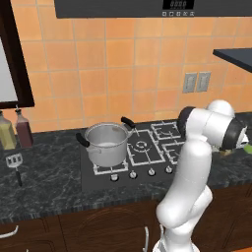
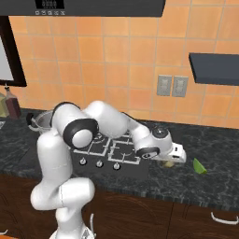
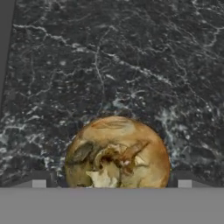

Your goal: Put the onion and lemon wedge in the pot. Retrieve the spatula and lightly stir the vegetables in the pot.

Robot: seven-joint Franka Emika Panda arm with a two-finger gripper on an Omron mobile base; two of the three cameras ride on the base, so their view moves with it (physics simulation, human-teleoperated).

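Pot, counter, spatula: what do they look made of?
Pot: polished steel by its bright reflective wall; black handles, maybe plastic. Counter: dark stone, white veining, glossy. Spatula: silvery slotted head, probably metal; thin black handle, material unclear.

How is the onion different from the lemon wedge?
The onion is a round, tan-yellow ball; the lemon wedge is a greener, pointed slice. The onion sits right under the open gripper, between its fingertips; the lemon wedge lies further to the side with nothing over it. Both rest on the dark counter, away from the pot.
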